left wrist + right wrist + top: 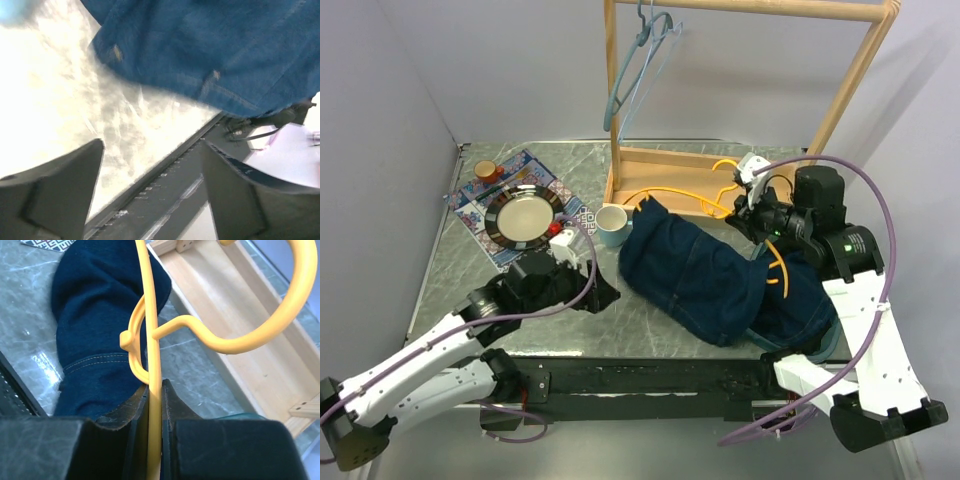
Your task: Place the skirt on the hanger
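Observation:
The skirt (710, 275) is dark blue denim and hangs above the marble tabletop at centre right. A yellow wire hanger (680, 192) runs over it, its hook (260, 325) curving above the wooden rack's base. My right gripper (752, 215) is shut on the hanger's yellow wire (154, 340), the jaws pressed against it from both sides (154, 385). The skirt (100, 315) sits just beyond those jaws. My left gripper (608, 295) hovers left of the skirt, open and empty (152, 144), with the skirt's hem (210, 50) ahead of it.
A wooden clothes rack (750, 10) stands at the back with a light blue hanger (635, 70) on its rail. A pale blue mug (612, 225) touches the skirt's left end. A plate (524, 216), a patterned mat (480, 235) and a small orange cup (484, 172) sit at back left.

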### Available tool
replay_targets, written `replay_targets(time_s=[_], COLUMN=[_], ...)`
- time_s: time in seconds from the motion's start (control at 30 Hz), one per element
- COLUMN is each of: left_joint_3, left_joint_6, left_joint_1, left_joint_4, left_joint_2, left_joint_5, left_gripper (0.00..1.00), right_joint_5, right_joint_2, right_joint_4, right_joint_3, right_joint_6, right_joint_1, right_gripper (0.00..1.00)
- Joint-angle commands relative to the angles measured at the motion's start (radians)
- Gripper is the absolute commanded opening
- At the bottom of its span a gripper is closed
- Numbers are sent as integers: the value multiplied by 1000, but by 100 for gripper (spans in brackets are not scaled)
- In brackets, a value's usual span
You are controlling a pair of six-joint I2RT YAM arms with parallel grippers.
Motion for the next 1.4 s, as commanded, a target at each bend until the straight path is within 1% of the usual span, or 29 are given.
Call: replay_targets(time_s=[0.0,0.03,0.07,0.1,0.13,0.17,0.2,0.23,0.3,0.33,0.37,0.43,0.47,0.57,0.67,0.7,0.77,0.8,0.83,0.87,0.97,1.03,1.1,1.13,1.17,1.2,1.23,1.27,1.37], left_joint_3=[176,199,218,251,265,288,301,311,345,359,391,439,489,576,646,663,713,729,741,764,750,709,641,617,574,557,520,502,436], left_joint_6=[230,303,344,385,451,477,502,531,560,572,582,592,599,615,619,663,674,680,678,677,686,666,648,639,637,643,654,658,687], left_joint_1=[0,0,0,0,0,0,0,0,0,0,0,-2,-3,-13,-48,-68,-85,-92,-94,-92,-94,-94,-92,-94,-95,-102,-105,-109,-111], left_joint_4=[-44,-44,-40,-32,-18,-7,0,17,30,39,42,37,25,-2,-36,-88,-139,-182,-209,-226,-265,-218,-184,-156,-148,-145,-141,-118,-64], left_joint_2=[-125,-136,-147,-144,-136,-109,-87,-63,34,74,153,236,308,428,525,548,617,638,673,687,691,636,585,532,504,478,424,396,289], left_joint_5=[-57,-60,-48,16,44,91,184,238,338,431,465,522,560,619,628,634,638,657,665,673,685,632,557,462,405,368,311,290,265], left_gripper=[96,99,99,99,97,97,97,97,97,98,99,96,95,91,86,80,69,42,27,1,1,1,1,1,1,1,1,1,1], right_joint_5=[-112,-170,-190,-219,-247,-300,-324,-344,-400,-419,-431,-454,-459,-462,-459,-457,-460,-463,-465,-466,-474,-483,-520,-543,-567,-618,-638,-658,-687], right_joint_2=[-60,-65,-77,-83,-86,-89,-94,-95,-98,-98,-97,-95,-97,-111,-123,-123,-129,-129,-128,-129,-123,-114,-105,-89,-79,-66,-37,-19,53], right_joint_4=[12,-11,-32,-70,-97,-120,-155,-169,-210,-221,-236,-275,-285,-295,-301,-307,-312,-324,-330,-333,-345,-355,-339,-339,-342,-353,-361,-374,-497], right_joint_3=[7,2,-7,-10,-12,-15,-16,-16,-16,-16,-15,-13,-13,-27,-35,-36,-41,-42,-45,-52,-70,-81,-116,-151,-168,-183,-205,-210,-193], right_joint_6=[-140,-177,-209,-260,-289,-341,-361,-375,-418,-429,-461,-485,-504,-513,-524,-525,-539,-547,-553,-567,-581,-579,-541,-529,-522,-521,-522,-533,-605], right_joint_1=[-8,-9,-9,-10,-9,-7,-7,-8,-4,-2,1,18,21,27,28,28,28,28,28,30,31,30,30,31,33,34,34,33,34], right_gripper=[0,0,0,0,0,0,0,0,0,0,0,0,0,0,0,0,0,0,0,0,0,0,17,28,36,40,43,47,50])
